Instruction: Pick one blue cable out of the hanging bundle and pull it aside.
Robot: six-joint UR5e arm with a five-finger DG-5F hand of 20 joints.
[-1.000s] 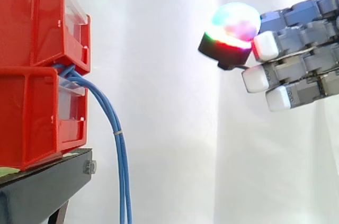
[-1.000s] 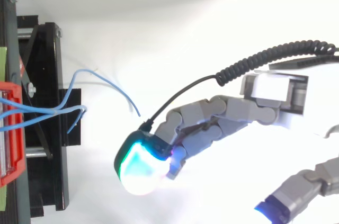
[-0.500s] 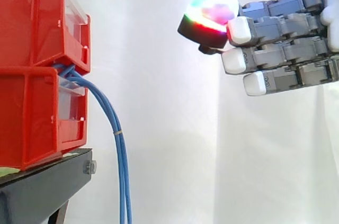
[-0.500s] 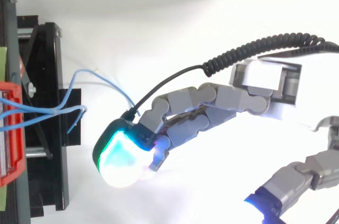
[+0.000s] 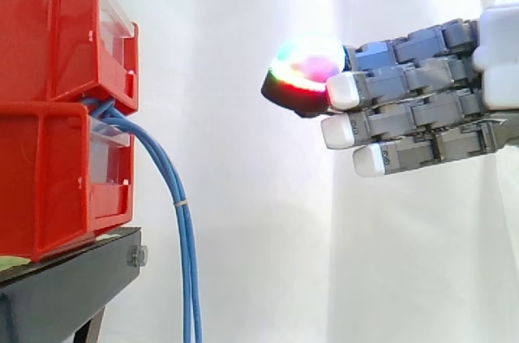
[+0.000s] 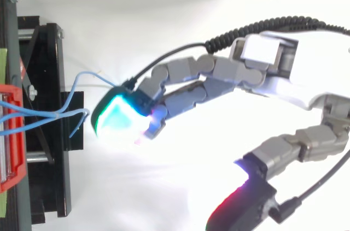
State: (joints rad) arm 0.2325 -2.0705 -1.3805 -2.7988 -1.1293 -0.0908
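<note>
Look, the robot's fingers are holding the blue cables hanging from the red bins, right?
No. The fingers are not holding the blue cables; the side view shows them straight, with a gap between. The cables do hang from the red bins.

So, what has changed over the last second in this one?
The hand has moved left toward the hanging blue cables and is now close to their loose ends in the top view. Its fingers stay extended and hold a glowing light. The cables, red bins and black stand are as they were.
</note>
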